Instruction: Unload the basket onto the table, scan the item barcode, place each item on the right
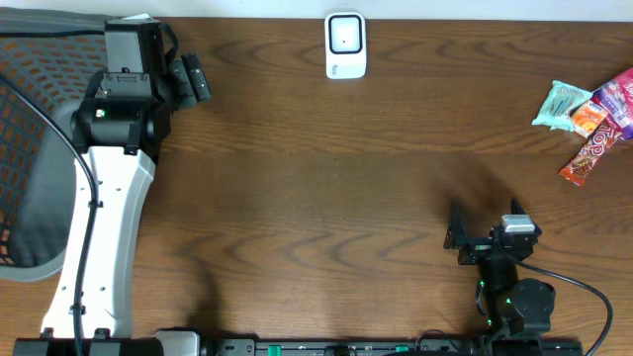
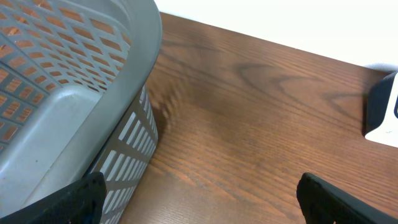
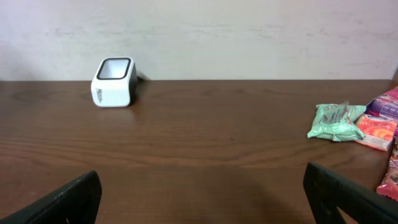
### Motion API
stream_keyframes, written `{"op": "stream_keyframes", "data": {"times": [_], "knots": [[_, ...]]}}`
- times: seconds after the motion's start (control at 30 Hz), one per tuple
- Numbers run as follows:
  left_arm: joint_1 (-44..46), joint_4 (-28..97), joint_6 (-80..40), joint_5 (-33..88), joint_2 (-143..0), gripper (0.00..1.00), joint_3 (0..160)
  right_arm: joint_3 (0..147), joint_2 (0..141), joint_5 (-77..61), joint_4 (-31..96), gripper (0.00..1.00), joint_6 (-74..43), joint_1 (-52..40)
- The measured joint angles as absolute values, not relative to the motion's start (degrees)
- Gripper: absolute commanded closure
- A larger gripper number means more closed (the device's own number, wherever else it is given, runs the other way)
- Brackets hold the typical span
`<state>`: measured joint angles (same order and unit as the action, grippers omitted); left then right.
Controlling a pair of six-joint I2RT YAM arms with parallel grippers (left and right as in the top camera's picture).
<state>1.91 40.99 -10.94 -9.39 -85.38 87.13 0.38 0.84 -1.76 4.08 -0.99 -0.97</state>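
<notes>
- Right tool (image 1: 485, 222): jaws spread wide, nothing between them. It sits near the front edge of the table (image 1: 297, 198), well apart from the items.
- Left tool (image 1: 196, 79): also wide apart and empty, just beside the mesh basket (image 1: 25, 119).
- Task items: snack packets clustered at the table's right edge: green packet (image 1: 561, 103), orange packet (image 1: 590, 120), long red packet (image 1: 586, 158), pink packet (image 1: 623, 91). The scanner (image 1: 345, 44) stands at the back middle, window up, well apart from them.
- Risk: the packets touch and partly overlap, so a pinch on one may drag or lift its neighbour.
- Risk: the packets lie flat and look thin and slick. Fingers could skid on the wood, or crumple the film and lose it mid-carry.
- Risk: the cluster sits at the table edge, with the pink packet partly out of the overhead view. A sideways nudge could push one off.
- Risk: barcode faces cannot be made out. A packet presented wrong side to the window would give no read.
- Risk: the scanner looks light and free-standing, so a low carry could knock it.
- Risk: a swing of the left tool may catch the basket wall.
</notes>
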Motion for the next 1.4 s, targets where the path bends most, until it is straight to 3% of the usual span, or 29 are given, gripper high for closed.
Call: {"op": "stream_keyframes", "data": {"times": [0.53, 1.07, 1.23, 1.4], "knots": [[1.91, 41.74, -10.94, -9.39, -85.38, 0.02, 87.13, 0.38, 0.84, -1.76, 4.08, 0.01, -0.99, -0.97], [1.91, 59.72, -10.94, -5.89, -84.29, 0.02, 83.13, 0.38, 0.84, -1.76, 4.05, 0.01, -0.99, -0.97], [1.91, 53.89, -10.48, -5.45, -78.22, 0.02, 70.91, 0.38, 0.82, -1.74, 4.08, 0.01, -0.97, -0.97], [1.91, 38.17, -9.13, -4.16, -69.65, 0.02, 55.66, 0.38, 0.73, -1.74, 4.03, 0.01, -0.97, -0.97]]}}
